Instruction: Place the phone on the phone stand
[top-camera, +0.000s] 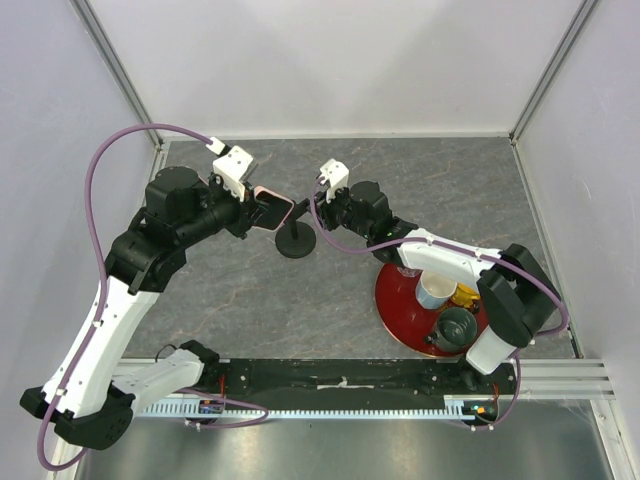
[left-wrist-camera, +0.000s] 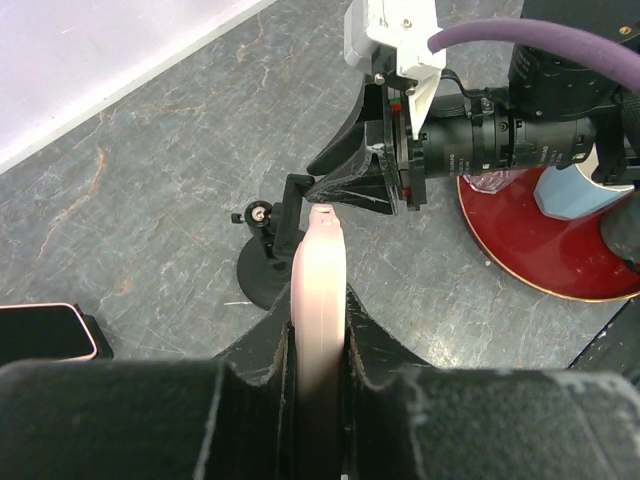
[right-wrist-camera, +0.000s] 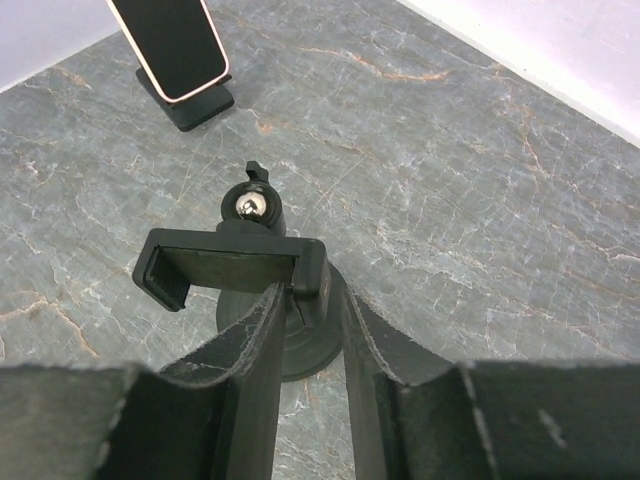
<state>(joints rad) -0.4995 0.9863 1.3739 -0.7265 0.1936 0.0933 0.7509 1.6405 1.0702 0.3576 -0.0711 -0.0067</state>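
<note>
Near the middle of the counter (top-camera: 400, 170), in the top view, we see the stand (top-camera: 296, 243) upright on its disc. The right claw (right-wrist-camera: 310, 305), reaching in from 2 o'clock, is part open at the stand's cradle (right-wrist-camera: 232, 265). The left claw (left-wrist-camera: 318, 325) grasps the phone (left-wrist-camera: 320, 250) edge-on at 11 o'clock of the stand, close to the cradle; we cannot tell whether they touch.

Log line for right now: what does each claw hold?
left claw: shut on phone, edge-on | right claw: part open at cradle of phone stand | cradle: empty, phone not yet seated
</note>
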